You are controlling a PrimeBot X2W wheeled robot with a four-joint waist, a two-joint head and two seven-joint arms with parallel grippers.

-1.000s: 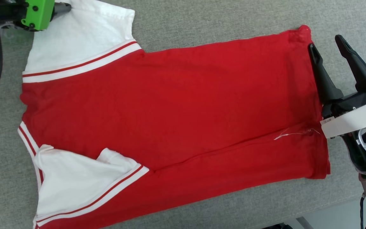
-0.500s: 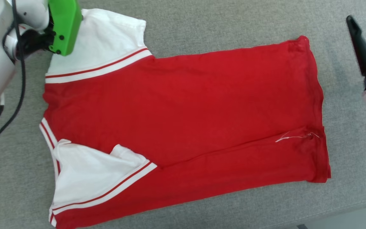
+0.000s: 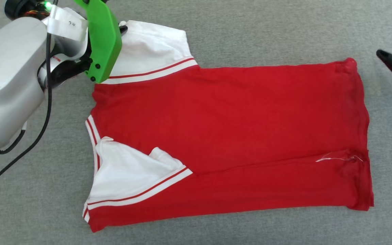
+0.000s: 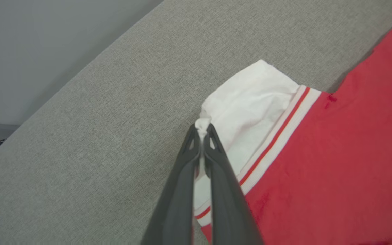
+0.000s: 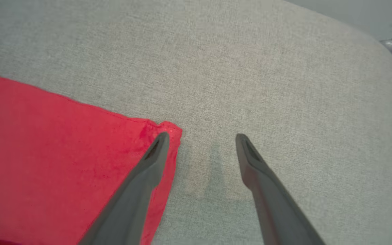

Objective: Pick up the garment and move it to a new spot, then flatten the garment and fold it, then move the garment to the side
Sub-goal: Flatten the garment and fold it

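Observation:
The garment (image 3: pixel 230 129), a red shirt with white sleeves and striped trim, lies on the grey cloth surface with its near side and near sleeve folded in over the body, sleeves to the left and hem to the right. My left gripper (image 4: pixel 202 131) is shut on the edge of the far white sleeve (image 4: pixel 247 112), pinching a small bunch of cloth; from the head camera its green housing (image 3: pixel 102 39) covers that sleeve's left part. My right gripper (image 5: pixel 199 137) is open, hovering over the far hem corner (image 5: pixel 168 131), with one fingertip above the red cloth and the other above bare surface. Its dark fingertip (image 3: pixel 391 66) reaches in at the right edge.
The grey fabric surface (image 3: pixel 267 30) extends around the garment on all sides. Its rounded far corner (image 5: pixel 386 58) and edge (image 4: pixel 90 64) drop off to the floor. My pale left forearm (image 3: pixel 5 78) and a black cable (image 3: pixel 36 143) cross the left side.
The left gripper closed on the sleeve's edge. The head camera shifted, sliding the garment rightwards in the picture. The right gripper lifted off the hem side and now sits at the view's right edge.

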